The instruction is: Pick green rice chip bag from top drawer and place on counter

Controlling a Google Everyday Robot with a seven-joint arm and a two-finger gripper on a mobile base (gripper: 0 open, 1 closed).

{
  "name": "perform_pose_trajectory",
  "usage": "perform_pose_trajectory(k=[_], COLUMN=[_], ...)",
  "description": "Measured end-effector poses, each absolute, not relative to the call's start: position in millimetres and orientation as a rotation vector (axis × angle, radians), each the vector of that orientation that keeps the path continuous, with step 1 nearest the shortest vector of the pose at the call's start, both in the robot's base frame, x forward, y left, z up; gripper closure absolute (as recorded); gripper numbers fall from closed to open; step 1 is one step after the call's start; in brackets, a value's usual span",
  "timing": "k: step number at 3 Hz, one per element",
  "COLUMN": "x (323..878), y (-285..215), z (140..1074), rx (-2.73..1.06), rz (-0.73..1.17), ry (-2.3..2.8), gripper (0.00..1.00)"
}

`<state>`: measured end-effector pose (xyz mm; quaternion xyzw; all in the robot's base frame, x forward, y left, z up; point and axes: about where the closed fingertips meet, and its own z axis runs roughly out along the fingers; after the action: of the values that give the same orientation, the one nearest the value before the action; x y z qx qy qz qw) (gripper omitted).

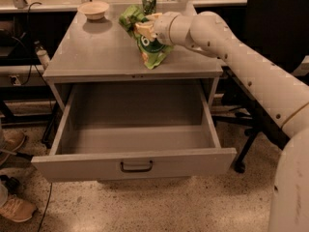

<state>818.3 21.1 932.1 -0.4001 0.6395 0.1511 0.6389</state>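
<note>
Over the grey counter [96,52], beside a bowl [94,9], the gripper [145,27] opens its fingers to release the green rice chip bag [154,53]

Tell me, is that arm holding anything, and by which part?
No longer firmly. The gripper is letting go of the green rice chip bag at its crumpled upper part, above the right side of the counter.

office/lab | office chair [282,21], speckled floor [193,207], metal cabinet [135,74] | hand [145,29] over counter [96,47] releasing green rice chip bag [154,52]

Bowl [94,9] rear L, soda can [148,3] rear ctr, office chair [280,33] R, shoes [17,209] on floor L
</note>
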Motion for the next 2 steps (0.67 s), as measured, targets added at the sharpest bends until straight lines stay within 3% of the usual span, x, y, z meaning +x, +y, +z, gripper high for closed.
perform_pose_trajectory(k=[2], x=[830], y=[39], z=[905], rx=[-0.948], rz=[0.413], ry=[1.515], gripper=[0.02])
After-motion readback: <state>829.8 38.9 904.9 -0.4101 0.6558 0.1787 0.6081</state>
